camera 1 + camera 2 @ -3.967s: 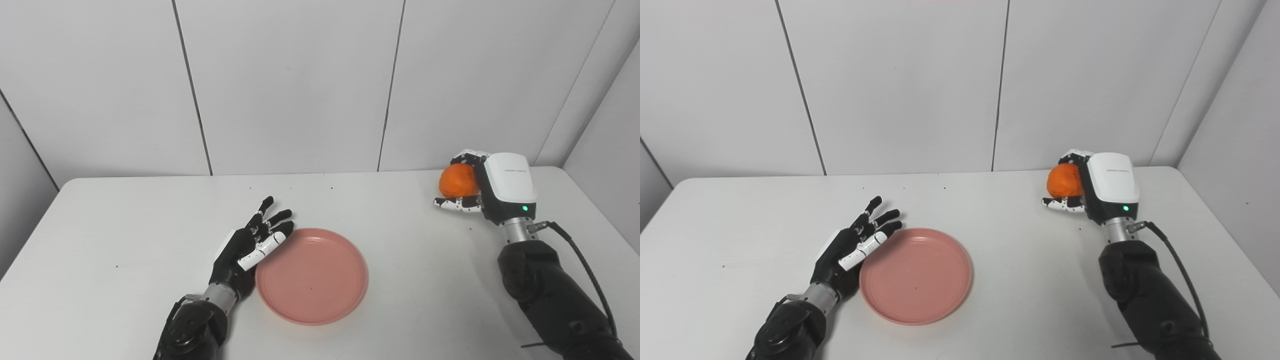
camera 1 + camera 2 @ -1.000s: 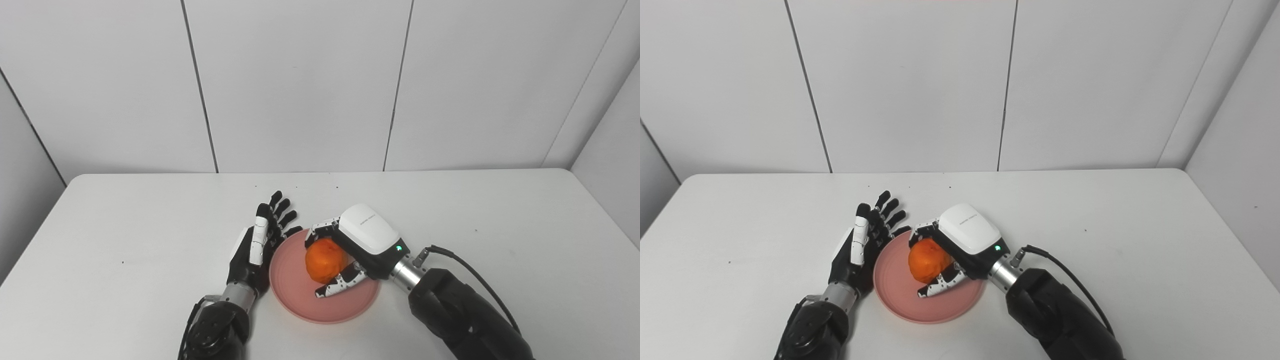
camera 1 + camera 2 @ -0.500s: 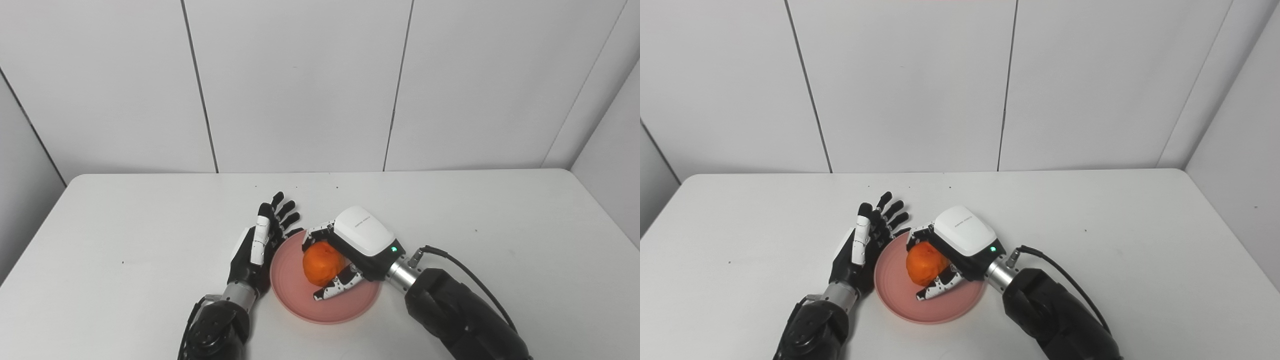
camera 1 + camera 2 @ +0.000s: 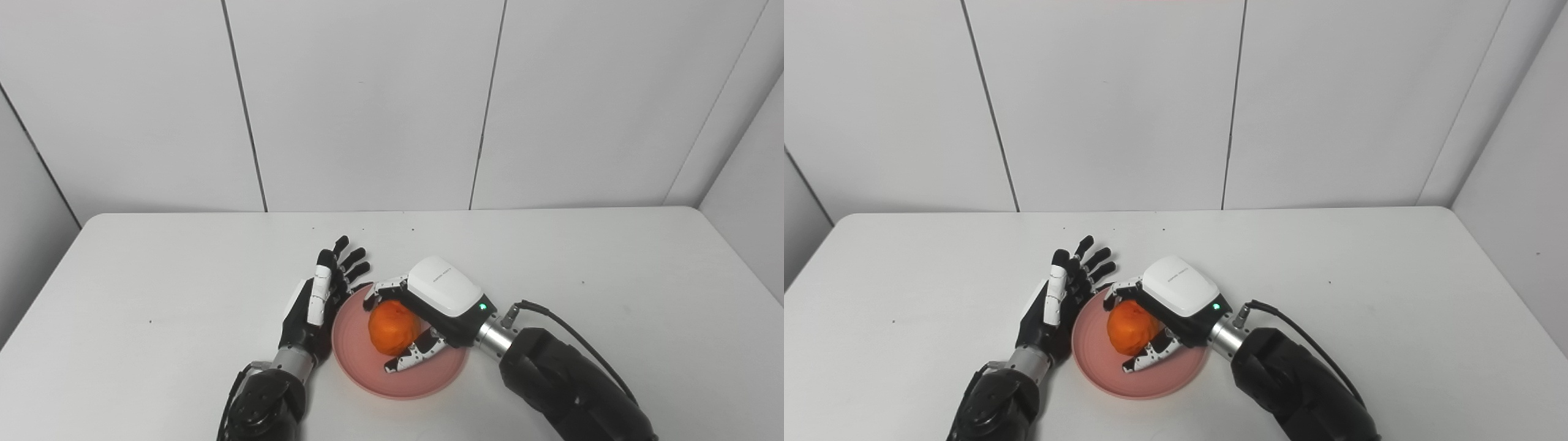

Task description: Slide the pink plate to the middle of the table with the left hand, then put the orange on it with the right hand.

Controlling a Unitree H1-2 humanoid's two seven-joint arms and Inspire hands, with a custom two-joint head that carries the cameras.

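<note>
- Left eye view: my right hand [image 4: 422, 318] grips the round orange fruit [image 4: 392, 327], fingers curled over its far side and thumb under its near side. Compared with half a second ago it sits a little lower and further left, so the orange is now down over the middle of the shallow round pink plate [image 4: 429, 381]; I cannot tell whether it touches the plate yet.
- My left hand [image 4: 315, 306] is open, fingers spread, standing edge-on just beside the plate's left rim. It has barely moved in the last second.
- The plate lies on the white table [image 4: 612, 257], near the middle, toward the near side, so I judge the sliding done.
- Right eye view: the same lowering shows; the orange [image 4: 1128, 327] hides more of the plate [image 4: 1176, 376] floor than before, with my right hand [image 4: 1164, 321] wrapped round it and my left hand [image 4: 1056, 303] empty at the rim.
- I judge that only the release and the withdrawal remain; a round fruit could roll when my fingers open.
</note>
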